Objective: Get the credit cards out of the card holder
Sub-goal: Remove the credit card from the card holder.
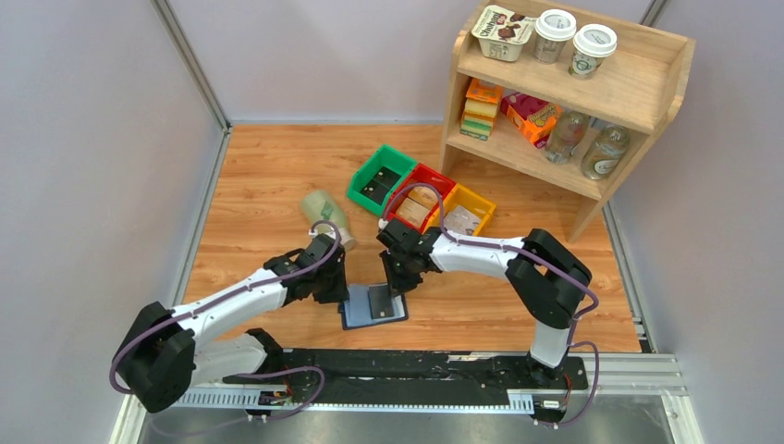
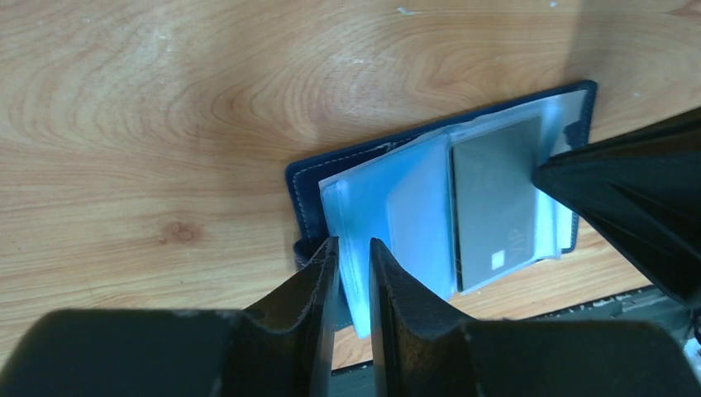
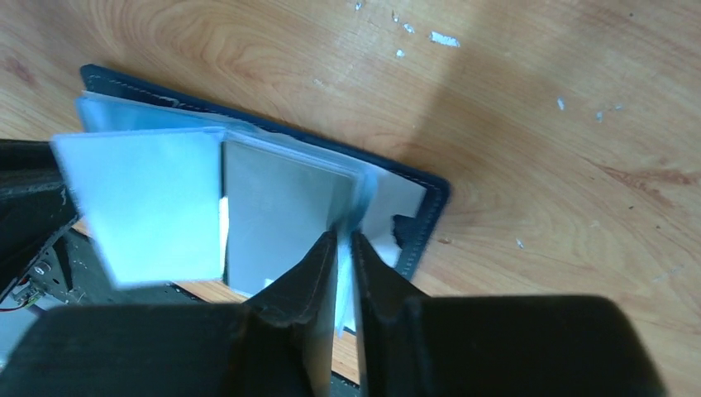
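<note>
Top external: I see card holder (image 1: 373, 307) lying open on table (image 1: 268, 185), front edge, between arms. Left gripper (image 2: 354, 269) is slightly open at left sleeve (image 2: 364, 223). Right gripper (image 3: 345, 248) pinches right sleeve (image 3: 388, 200) beside grey credit card (image 3: 281, 215).

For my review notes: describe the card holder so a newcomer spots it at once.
On the wooden table, look at the near edge, between the left gripper and right gripper. The card holder lies open there. Unlike the green, red and yellow bins farther back, it is a thin navy case with pale blue clear sleeves.
</note>
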Controlling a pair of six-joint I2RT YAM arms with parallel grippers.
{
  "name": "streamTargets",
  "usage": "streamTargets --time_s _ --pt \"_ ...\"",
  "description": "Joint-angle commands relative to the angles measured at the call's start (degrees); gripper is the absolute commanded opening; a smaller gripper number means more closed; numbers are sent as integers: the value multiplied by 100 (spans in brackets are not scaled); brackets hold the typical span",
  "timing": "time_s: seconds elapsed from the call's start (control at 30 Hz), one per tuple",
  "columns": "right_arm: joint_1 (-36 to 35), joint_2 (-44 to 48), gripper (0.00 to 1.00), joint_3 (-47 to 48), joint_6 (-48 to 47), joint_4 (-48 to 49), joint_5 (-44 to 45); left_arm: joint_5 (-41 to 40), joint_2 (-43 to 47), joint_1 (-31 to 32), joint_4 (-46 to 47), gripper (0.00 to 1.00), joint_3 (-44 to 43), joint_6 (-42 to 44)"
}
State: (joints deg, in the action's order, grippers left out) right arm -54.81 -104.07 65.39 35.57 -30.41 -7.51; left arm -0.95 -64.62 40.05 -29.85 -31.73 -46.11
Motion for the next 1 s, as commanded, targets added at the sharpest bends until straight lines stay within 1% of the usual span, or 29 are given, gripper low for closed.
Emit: streamTargets --time_s 0.0,0.03,0.1,0.13,0.17,0.2,0.27,0.4,0.5,0.63,0.67,0.7,0.73,0.83,0.9,0.93,0.97 --pt "-21 -183 15 -245 -33 334 -58 113 397 20 401 30 26 -179" --pt "-30 -201 14 -289 -24 378 -67 113 458 11 409 32 17 -197" --pt "-21 -227 12 -360 -15 413 -58 113 661 20 409 39 8 -214" --pt "-21 -245 11 -386 -7 448 -58 113 827 20 418 45 -9 -223" --pt "-21 -245 11 -421 2 457 -58 -35 967 20 409 48 -27 -232" --pt "-30 -254 11 -439 2 457 -49 -115 1030 20 314 53 -44 -241" --pt "-30 -245 11 -482 11 475 -40 -194 1205 20 164 56 -149 -241" --pt "-21 -228 11 -527 29 493 -49 -414 1391 20 -310 57 -439 -258" --pt "-21 -219 11 -562 38 528 -49 -240 1417 20 -303 57 -510 -276" --pt "-21 -201 11 -588 46 528 -49 262 1417 20 337 57 -361 -504" --pt "-21 -201 11 -588 46 536 -58 358 1391 20 687 57 -126 -661" --pt "-21 -210 11 -597 46 537 -84 394 1339 20 812 57 7 -758" --pt "-30 -210 11 -597 46 545 -102 498 1294 20 1162 57 252 -916" --pt "-21 -193 11 -623 55 572 -119 596 1145 -15 1805 56 798 -1181" --pt "-21 -184 11 -650 55 580 -145 806 1136 -129 2594 56 1220 -1409" --pt "-30 -175 11 -667 55 598 -146 859 1136 -225 2789 55 1482 -1479" --pt "-21 -166 11 -676 64 607 -163 921 1162 -252 3183 55 1581 -1550"
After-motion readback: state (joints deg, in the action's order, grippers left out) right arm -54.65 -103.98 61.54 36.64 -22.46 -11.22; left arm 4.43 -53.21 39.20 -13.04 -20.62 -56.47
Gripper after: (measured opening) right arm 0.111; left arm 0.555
